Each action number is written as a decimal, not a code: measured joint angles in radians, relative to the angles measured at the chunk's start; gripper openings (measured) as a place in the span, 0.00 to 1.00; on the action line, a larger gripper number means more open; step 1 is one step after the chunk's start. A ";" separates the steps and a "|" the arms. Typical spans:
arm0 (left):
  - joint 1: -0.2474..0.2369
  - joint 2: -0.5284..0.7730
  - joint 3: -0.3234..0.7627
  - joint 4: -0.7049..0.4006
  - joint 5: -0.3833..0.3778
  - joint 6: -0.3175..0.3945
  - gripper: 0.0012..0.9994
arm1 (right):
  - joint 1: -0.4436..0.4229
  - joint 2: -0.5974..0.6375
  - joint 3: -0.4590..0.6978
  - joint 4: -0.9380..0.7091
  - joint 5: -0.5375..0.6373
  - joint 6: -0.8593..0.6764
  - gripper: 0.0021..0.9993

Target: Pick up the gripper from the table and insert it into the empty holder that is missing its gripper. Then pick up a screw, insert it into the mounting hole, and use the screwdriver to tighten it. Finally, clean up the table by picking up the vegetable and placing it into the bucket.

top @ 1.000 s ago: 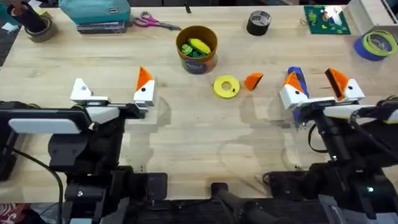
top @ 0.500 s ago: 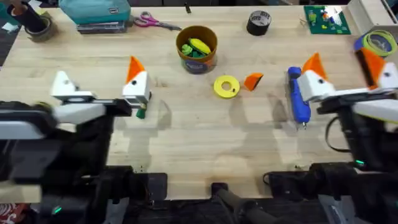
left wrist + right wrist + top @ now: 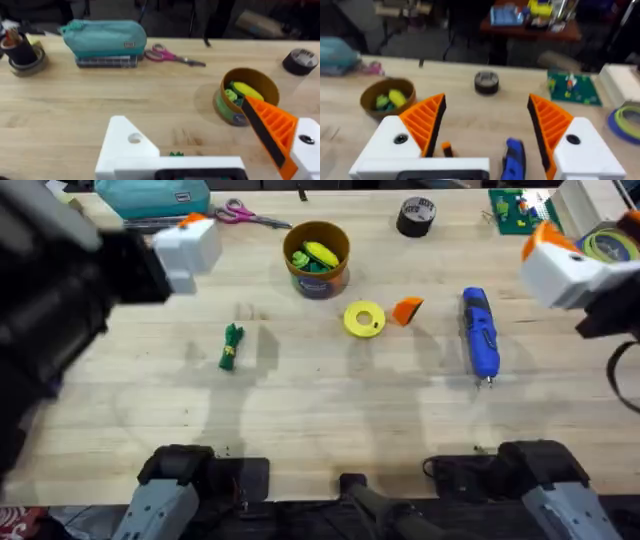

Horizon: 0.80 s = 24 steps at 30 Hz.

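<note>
My left gripper (image 3: 192,132) is open, raised high above the table's (image 3: 300,400) left side. One finger is the bare white holder (image 3: 127,150) with a round mounting hole (image 3: 134,138); the other carries an orange tip. The loose orange gripper (image 3: 407,310) lies mid-table beside a yellow disc (image 3: 364,319). The blue screwdriver (image 3: 480,335) lies right of it. A green vegetable (image 3: 231,347) lies on the left. The bucket (image 3: 317,258) holds yellow and green pieces. My right gripper (image 3: 487,115) is open, lifted at the far right. The screw lies in the yellow disc's hole.
Along the back edge are a teal pouch (image 3: 150,200), scissors (image 3: 250,217), a black tape roll (image 3: 416,217), a green circuit board (image 3: 525,210) and a blue tape ring (image 3: 605,250). Another tape roll (image 3: 62,225) sits at the far left.
Both arms have risen toward the camera and swung outward. The screwdriver and the green vegetable, earlier under the grippers, now lie uncovered on the table.
</note>
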 joint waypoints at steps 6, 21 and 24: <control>0.000 0.229 0.153 -0.112 0.004 0.000 0.99 | 0.000 0.245 0.167 -0.219 -0.025 -0.005 1.00; 0.000 0.470 0.190 -0.192 0.005 0.000 0.99 | 0.000 0.501 0.355 -0.481 -0.035 -0.042 1.00; 0.000 0.470 0.190 -0.190 0.005 -0.001 0.99 | 0.000 0.502 0.357 -0.481 -0.035 -0.044 1.00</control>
